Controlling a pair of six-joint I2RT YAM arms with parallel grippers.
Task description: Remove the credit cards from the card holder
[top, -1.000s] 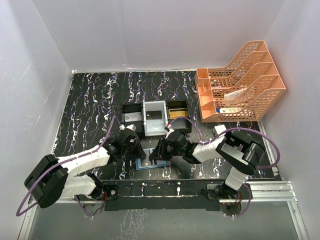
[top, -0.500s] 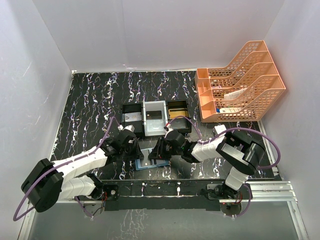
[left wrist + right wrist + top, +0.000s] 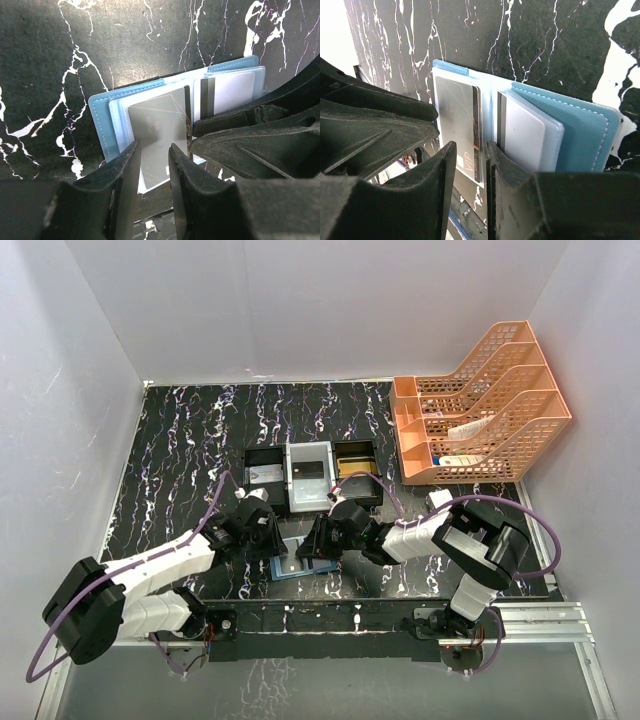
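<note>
The blue card holder (image 3: 297, 566) lies open flat near the table's front edge. In the left wrist view its cover (image 3: 102, 120) holds a silver-grey credit card (image 3: 157, 120) in the left pocket and a pale card (image 3: 232, 90) in the right pocket. My left gripper (image 3: 154, 147) is slightly open, its tips over the near end of the grey card. My right gripper (image 3: 469, 150) is slightly open over the holder's middle fold, with the grey card (image 3: 455, 112) and the pale card (image 3: 525, 135) on either side. The two grippers face each other across the holder (image 3: 585, 130).
A black-and-white three-compartment tray (image 3: 290, 502) stands just behind the holder, with a card in each compartment. An orange file rack (image 3: 480, 405) stands at the back right. A small white object (image 3: 437, 499) lies right of the tray.
My left arm's elbow has shifted left and down, and its gripper has edged slightly back from the holder. The right arm and the holder have hardly moved.
</note>
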